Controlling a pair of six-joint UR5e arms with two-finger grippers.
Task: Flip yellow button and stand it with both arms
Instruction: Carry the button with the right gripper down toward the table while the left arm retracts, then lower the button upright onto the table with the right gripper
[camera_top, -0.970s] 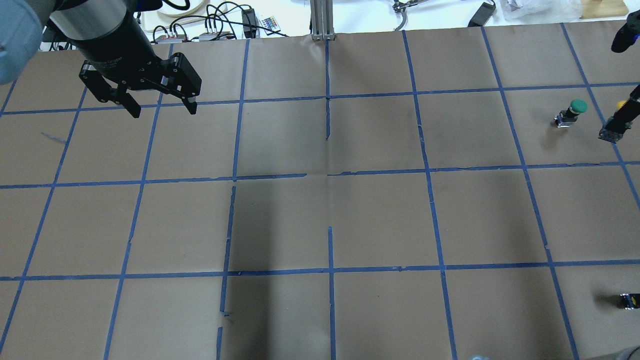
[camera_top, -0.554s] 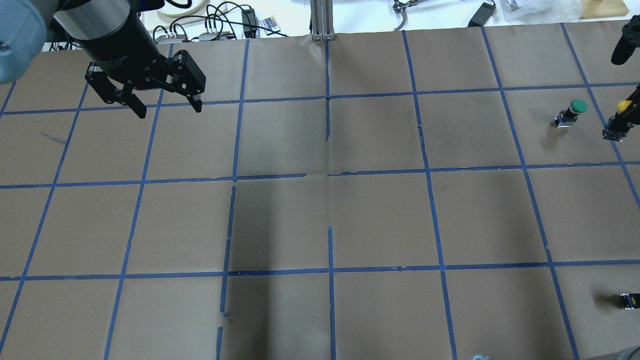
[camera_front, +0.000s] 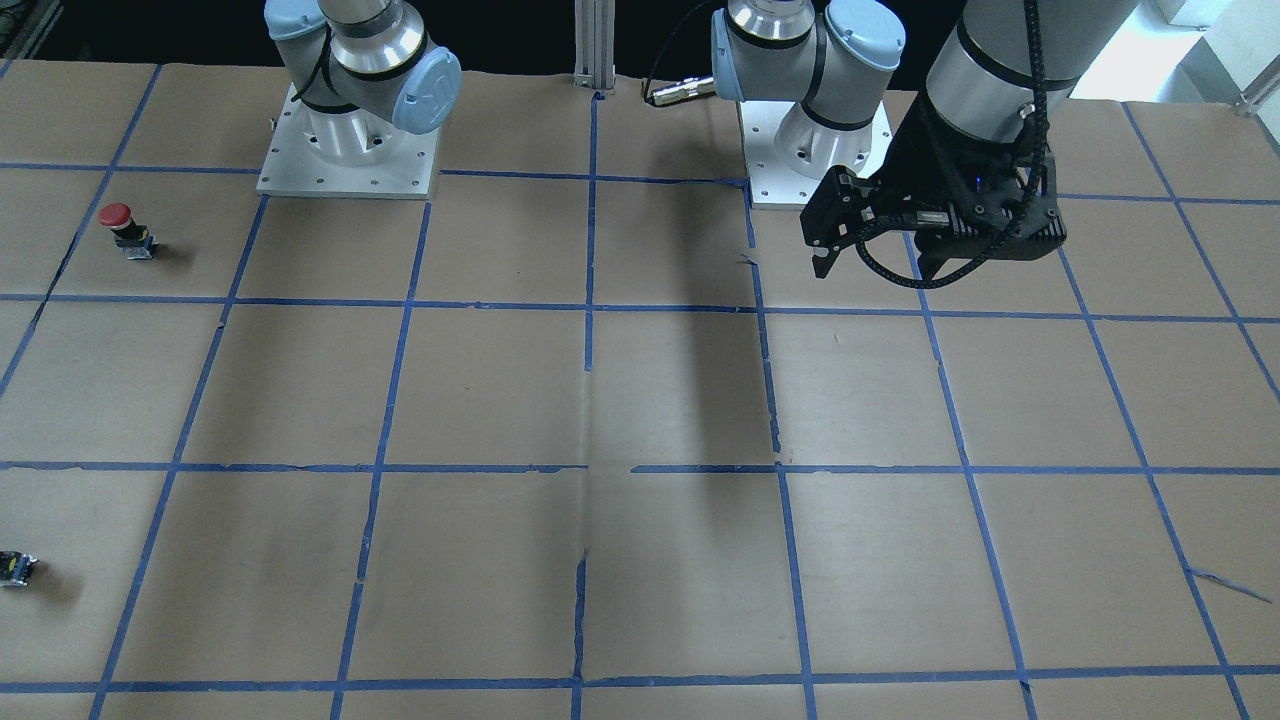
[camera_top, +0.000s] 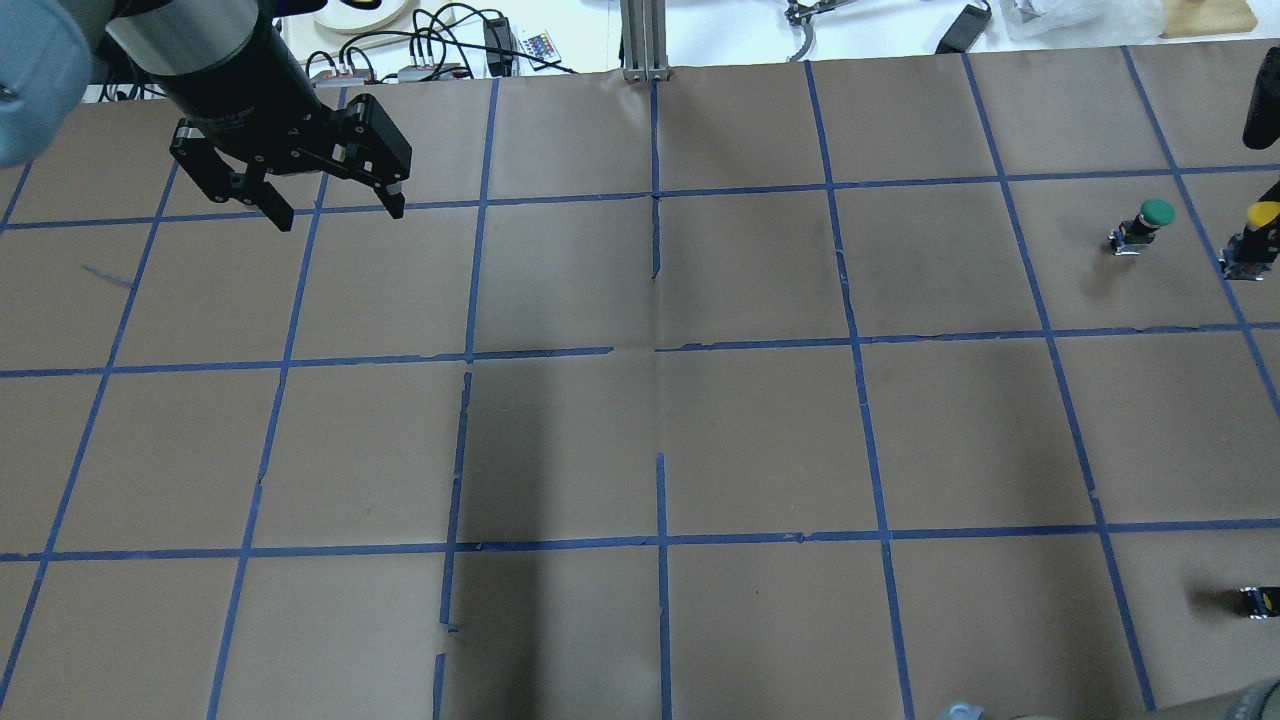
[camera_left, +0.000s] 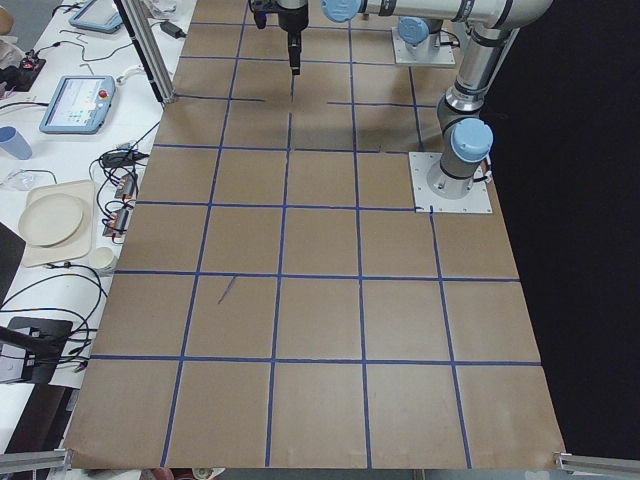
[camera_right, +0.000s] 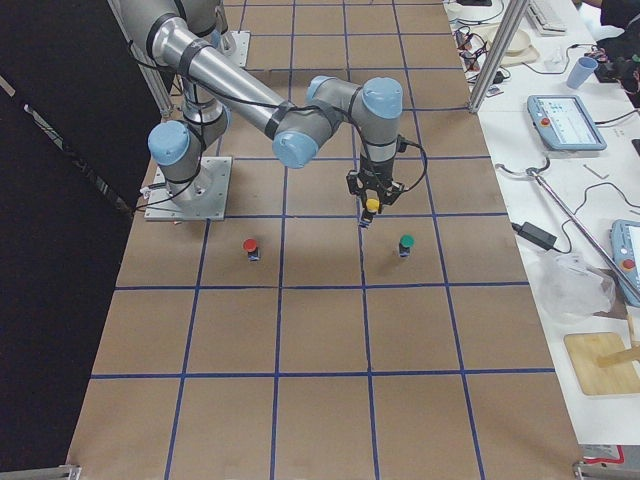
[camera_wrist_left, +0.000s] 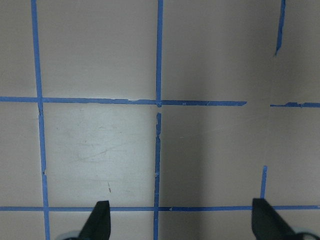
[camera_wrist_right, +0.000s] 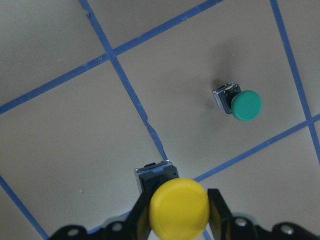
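**Item 1 – yellow button** (camera_wrist_right: 179, 209): held at the robot's right end of the desk (camera_top: 760, 440). The cap is uppermost and the grey-black body hangs below it, over a blue tape line. The base does not touch the desk.

**Item 2 – right end effector** (camera_wrist_right: 180, 200): closed on the yellow button, with 1 finger on each side just under the cap.

**Item 3 – left end effector** (camera_top: 340, 216): spread wide and holding nothing. It hangs above the desk's left half, well apart from every button.

**Item 4 – green button** (camera_wrist_right: 245, 105): stands alone in the square next to the yellow button, near it but not touching.

**Item 5 – red button** (camera_front: 120, 225): stands on the desk on the other side of the yellow button from the green one.

**Item 6 – desk**: brown paper cover marked into squares with blue tape.
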